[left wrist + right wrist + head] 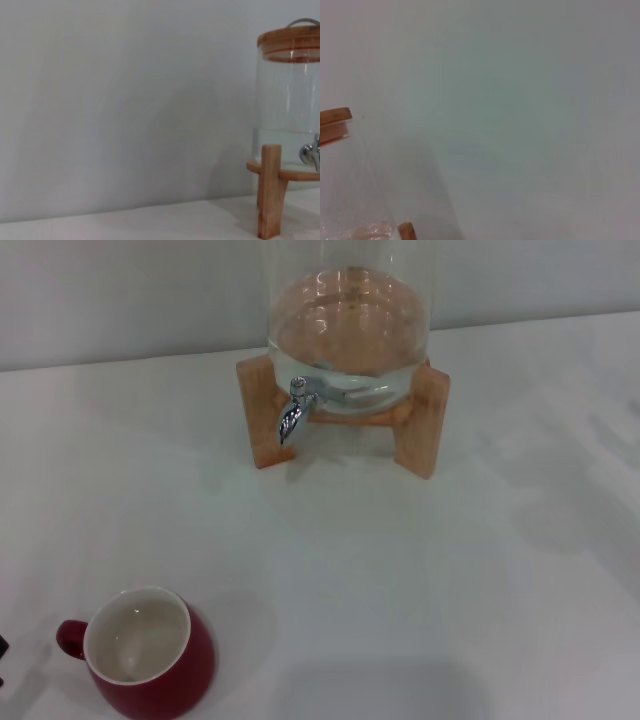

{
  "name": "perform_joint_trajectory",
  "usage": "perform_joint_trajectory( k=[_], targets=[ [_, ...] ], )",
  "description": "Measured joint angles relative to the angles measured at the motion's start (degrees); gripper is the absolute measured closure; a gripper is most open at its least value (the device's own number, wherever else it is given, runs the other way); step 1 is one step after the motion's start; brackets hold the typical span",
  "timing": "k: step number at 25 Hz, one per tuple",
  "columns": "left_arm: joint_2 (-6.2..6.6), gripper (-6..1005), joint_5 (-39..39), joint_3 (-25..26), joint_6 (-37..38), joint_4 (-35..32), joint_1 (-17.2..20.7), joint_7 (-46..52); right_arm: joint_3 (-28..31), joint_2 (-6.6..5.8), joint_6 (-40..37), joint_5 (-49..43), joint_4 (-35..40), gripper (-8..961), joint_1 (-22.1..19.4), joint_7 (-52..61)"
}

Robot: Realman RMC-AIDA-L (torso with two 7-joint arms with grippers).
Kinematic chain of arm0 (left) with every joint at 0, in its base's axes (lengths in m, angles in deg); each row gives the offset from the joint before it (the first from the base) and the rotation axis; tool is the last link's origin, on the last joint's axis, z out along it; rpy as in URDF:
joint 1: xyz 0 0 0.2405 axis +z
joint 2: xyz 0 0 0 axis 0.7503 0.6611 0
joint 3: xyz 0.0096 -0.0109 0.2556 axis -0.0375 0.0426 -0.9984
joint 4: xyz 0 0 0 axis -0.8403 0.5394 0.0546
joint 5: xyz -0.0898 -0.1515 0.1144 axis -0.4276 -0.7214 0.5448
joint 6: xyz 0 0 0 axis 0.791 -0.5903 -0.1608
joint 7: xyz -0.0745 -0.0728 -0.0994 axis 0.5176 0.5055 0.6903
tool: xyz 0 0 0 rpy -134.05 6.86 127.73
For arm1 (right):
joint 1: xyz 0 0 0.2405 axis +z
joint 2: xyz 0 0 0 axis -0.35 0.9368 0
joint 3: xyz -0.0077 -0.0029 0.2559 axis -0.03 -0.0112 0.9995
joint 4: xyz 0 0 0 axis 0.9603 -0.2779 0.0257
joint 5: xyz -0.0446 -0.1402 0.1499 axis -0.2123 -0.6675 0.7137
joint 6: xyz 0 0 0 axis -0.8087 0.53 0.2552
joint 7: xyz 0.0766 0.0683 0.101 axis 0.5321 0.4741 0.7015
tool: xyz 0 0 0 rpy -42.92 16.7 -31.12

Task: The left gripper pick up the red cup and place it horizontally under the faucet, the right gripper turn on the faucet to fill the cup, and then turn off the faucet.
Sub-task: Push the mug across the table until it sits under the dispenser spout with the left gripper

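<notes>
I see only a small black tip of the left gripper [2, 655] at the edge of the head view, just beside the handle of the red cup [145, 652]; how far open it is I cannot tell. The right gripper is out of view. The cup stands upright on the white worktop [400, 570], well apart from the faucet [293, 412] on the glass jar [350, 325].
</notes>
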Motion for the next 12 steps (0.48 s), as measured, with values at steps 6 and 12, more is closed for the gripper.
perform_joint_trajectory(
  k=[6, 12],
  targets=[
    [0.0, 109, 1.15, 0.02, 1.3, 1.96, -0.21, -3.59, 0.7, -0.01, 0.15, 0.0, 0.15, 187, 0.11, 0.02],
    [-0.03, 110, 2.33, 0.04, 2.33, 2.88, -0.49, -6.92, 0.7, -0.01, 0.19, 0.0, 0.05, 188, 0.08, 0.04]
  ],
)
